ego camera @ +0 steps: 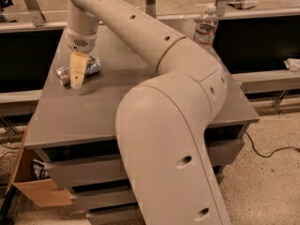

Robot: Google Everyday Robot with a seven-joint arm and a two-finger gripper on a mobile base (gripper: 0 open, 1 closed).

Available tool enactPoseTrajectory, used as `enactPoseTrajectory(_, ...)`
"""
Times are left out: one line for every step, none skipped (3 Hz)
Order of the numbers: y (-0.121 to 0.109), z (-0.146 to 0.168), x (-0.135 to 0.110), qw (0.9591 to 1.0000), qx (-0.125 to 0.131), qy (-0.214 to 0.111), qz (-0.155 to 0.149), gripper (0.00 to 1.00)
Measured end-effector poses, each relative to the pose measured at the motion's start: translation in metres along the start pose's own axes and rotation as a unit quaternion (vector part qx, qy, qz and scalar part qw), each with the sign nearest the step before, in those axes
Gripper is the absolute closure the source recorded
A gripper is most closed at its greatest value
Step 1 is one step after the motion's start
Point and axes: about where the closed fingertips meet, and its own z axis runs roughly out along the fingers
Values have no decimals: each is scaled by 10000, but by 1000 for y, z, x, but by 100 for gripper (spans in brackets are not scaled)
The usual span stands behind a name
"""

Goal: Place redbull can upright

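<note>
The redbull can (92, 66), silver and pale blue, lies on its side near the far left corner of the grey table (93, 116). My gripper (77, 80) hangs down from the wrist right over the can's middle, its pale yellow tip in front of the can and close to the table top. The can's silver end (62, 75) points left. My arm crosses the whole table and hides the middle back of it.
A clear water bottle (206, 26) stands at the table's back right edge. Drawers (70, 172) sit under the table top. A cardboard box (33, 191) stands on the floor at the left. A cable (272, 151) lies on the floor at the right.
</note>
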Motion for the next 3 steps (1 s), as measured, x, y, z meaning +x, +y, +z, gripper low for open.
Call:
enactPoseTrajectory(5, 8, 1, 9997, -172, 138, 53, 16)
enactPoseTrajectory(7, 10, -1, 9995, -248, 185, 93, 40)
enactPoseTrajectory(6, -4, -7, 9998, -165, 83, 82, 63)
